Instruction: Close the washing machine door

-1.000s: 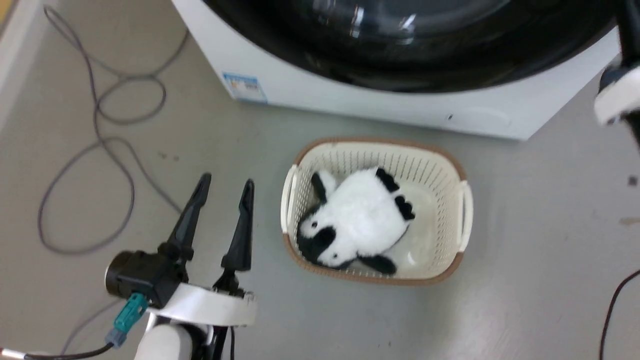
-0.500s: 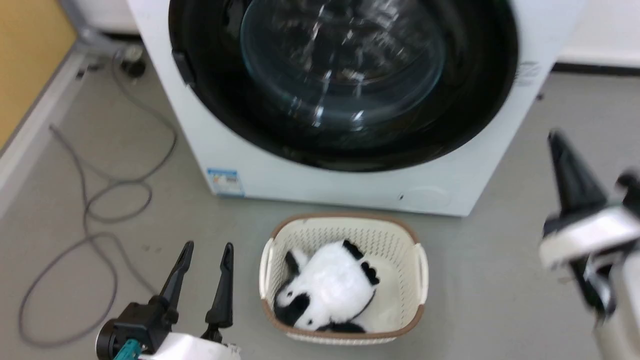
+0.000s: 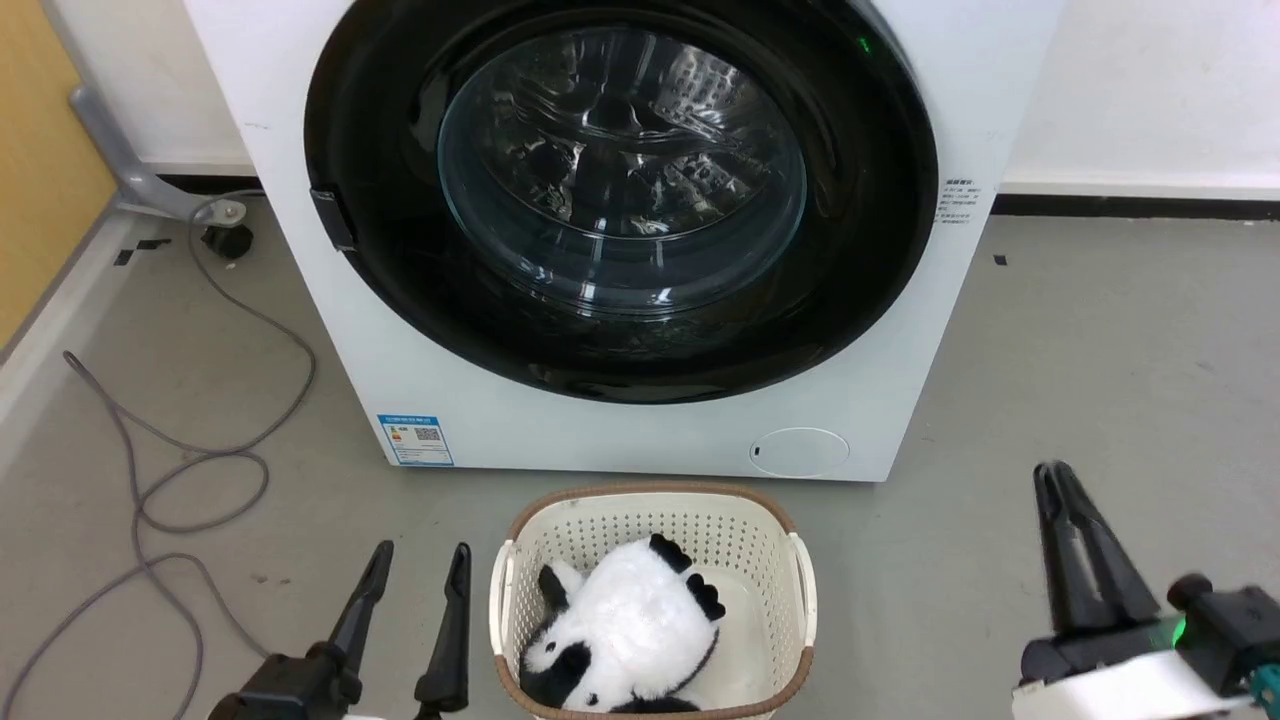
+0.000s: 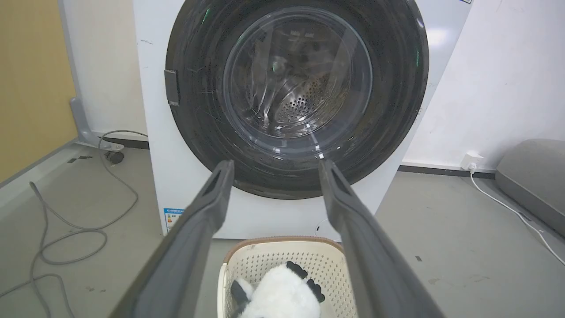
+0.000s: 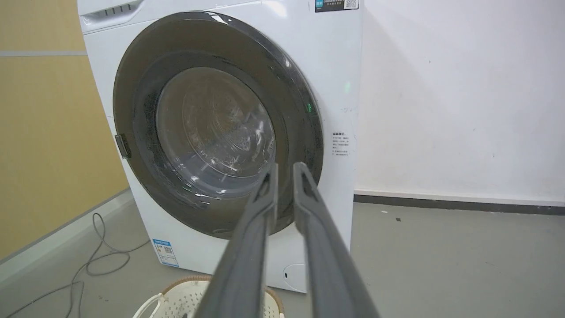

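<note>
Up goes the head cam since half a sec ago: the whole scene slides down the frame, and the right tool [image 3: 1053, 470], blurred at mid-right then, is now sharp at lower right. Its two fingers are drawn almost together, just a thin slit btwn them in the right wrist view. Nothing in them, tips aimed toward the washing machine door [image 3: 620, 200] but well apart from it. Over at lower left, the left tool [image 3: 423, 550] has its fingers spread wide, empty too, above the floor [image 3: 1100, 350] just left of the basket [image 3: 650, 497]. That basket, cream w/ a brown rim, stands on the floor btwn the two tools and right in front of the washing machine [image 3: 600, 440]; a panda plush [image 3: 630, 630] lies inside it. Beyond, the door lies flush against the white front and looks shut, glass bowl at its centre. Small dark tab [image 3: 332, 218] on the door's left edge, blue sticker [image 3: 415, 440] at lower left of the front. Grey cable [image 3: 200, 470] loops over the floor to the left, near a yellow wall [image 3: 40, 200].
</note>
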You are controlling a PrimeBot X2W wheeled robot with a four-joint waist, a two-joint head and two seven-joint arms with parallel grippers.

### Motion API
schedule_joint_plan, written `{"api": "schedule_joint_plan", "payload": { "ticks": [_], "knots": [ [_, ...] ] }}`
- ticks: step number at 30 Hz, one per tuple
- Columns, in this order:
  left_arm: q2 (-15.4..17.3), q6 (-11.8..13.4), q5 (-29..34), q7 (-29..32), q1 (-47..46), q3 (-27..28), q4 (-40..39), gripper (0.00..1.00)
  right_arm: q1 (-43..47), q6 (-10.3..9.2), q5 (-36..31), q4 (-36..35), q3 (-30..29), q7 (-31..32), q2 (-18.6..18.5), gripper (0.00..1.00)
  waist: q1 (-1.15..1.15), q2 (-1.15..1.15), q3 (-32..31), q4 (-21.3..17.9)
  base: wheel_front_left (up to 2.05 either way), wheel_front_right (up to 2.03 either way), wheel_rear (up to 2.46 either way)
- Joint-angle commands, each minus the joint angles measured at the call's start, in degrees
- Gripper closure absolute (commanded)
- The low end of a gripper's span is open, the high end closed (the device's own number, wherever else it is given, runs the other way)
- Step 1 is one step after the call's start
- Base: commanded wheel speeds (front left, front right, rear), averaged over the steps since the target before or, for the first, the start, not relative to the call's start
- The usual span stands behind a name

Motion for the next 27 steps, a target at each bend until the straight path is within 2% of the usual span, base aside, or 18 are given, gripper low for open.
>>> {"api": "schedule_joint_plan", "payload": {
  "ticks": [1, 10, 20, 21, 27],
  "knots": [
    [0.04, 0.05, -0.5, -0.25, 0.64, -0.09, 0.07, 0.0, 1.19, -0.04, -0.51, -0.64, -0.24, -0.24, 0.52, 0.0, 0.01, 0.0, -0.15, 0.05, 0.0, 0.0, 0.0],
    [0.04, 1.1, -1.49, -0.25, 1.02, -0.64, 0.6, 0.0, 3.99, -0.04, -2.0, -1.94, 0.16, -0.25, 1.47, 0.0, 0.01, 0.0, -0.19, 0.36, 0.0, 0.0, 0.0],
    [0.04, 0.96, -1.89, -0.25, 0.55, -0.22, -0.14, 0.0, 3.91, -0.04, -2.45, -2.93, 0.48, -0.25, 1.59, 0.0, 0.01, 0.0, 0.61, 0.95, 0.0, 0.0, 0.0],
    [0.0, 1.03, -1.92, 0.01, 0.37, -0.25, -0.02, 1.0, 3.41, 0.0, -2.06, -2.61, 0.4, 0.01, 1.29, 1.0, 0.01, 0.0, 0.61, 0.95, 0.0, 0.0, 0.0],
    [0.0, 1.12, -1.66, 0.36, 0.25, -0.24, 0.02, 1.0, 3.3, 0.01, -2.2, -2.5, 0.38, 0.29, 1.29, 1.0, 0.01, 0.0, 0.61, 0.94, 0.0, 0.0, 0.0]
  ]
}}
